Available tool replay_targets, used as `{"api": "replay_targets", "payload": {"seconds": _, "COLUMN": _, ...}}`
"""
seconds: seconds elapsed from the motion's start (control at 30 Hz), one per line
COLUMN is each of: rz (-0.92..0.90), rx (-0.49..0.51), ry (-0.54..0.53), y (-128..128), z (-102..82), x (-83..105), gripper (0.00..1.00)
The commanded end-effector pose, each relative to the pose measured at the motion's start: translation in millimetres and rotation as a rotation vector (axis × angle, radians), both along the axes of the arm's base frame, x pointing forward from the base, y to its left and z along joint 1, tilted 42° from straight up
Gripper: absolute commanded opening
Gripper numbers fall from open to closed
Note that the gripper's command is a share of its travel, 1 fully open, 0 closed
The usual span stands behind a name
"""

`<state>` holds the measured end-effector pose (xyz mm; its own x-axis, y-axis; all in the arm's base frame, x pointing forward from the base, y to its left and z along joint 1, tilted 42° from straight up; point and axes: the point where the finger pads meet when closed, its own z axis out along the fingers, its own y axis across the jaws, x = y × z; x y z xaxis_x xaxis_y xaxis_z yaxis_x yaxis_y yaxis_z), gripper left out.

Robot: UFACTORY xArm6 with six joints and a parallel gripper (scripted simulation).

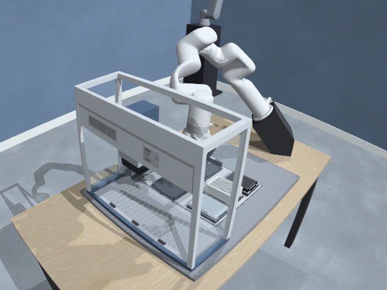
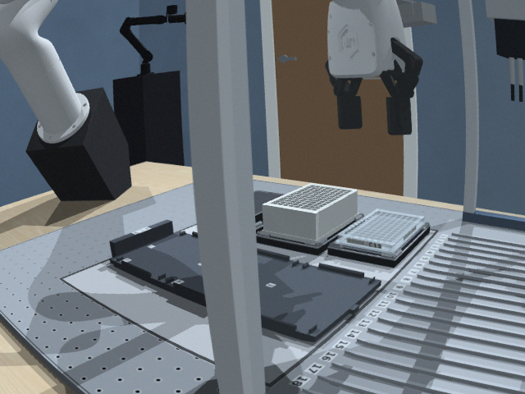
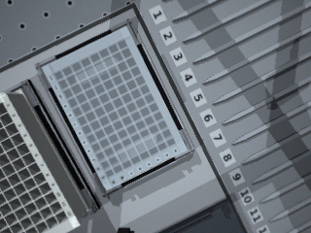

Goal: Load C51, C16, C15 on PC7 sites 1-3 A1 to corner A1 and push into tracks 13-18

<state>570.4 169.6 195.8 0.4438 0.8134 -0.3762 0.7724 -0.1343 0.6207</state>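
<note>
My gripper (image 2: 372, 111) is open and empty, hanging high above the nests, roughly over C15. C15 (image 2: 379, 231), a clear 96-well plate, sits in the nest closest to the rails; in the wrist view (image 3: 114, 104) it lies straight below me. C51 (image 2: 309, 209), a white deep-well block, sits in the nest beside it and shows at the wrist view's lower left (image 3: 29, 170). C16 (image 1: 248, 183), a dark plate, sits in the far nest. The dark carrier PC7 (image 2: 254, 275) lies on the apron with all three sites empty and its handle (image 2: 142, 237) pointing away from the rails.
The loading rails (image 2: 445, 296) run off to the right, with track numbers (image 3: 209, 118) along the apron edge. The instrument's white frame has a post (image 2: 224, 190) that hides part of the carrier. A pipetting head (image 2: 510, 42) hangs over the rails.
</note>
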Motion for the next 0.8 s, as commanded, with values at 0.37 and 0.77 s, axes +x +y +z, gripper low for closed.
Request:
{"api": "replay_targets", "payload": {"seconds": 0.37, "rz": 0.199, "rx": -0.087, "ry": 0.184, "y": 31, "z": -48.2, "x": -0.8, "gripper": 1.00}}
{"api": "replay_targets", "payload": {"seconds": 0.77, "rz": 0.326, "rx": -0.142, "ry": 0.296, "y": 47, "z": -79.0, "x": -4.2, "gripper": 1.00}}
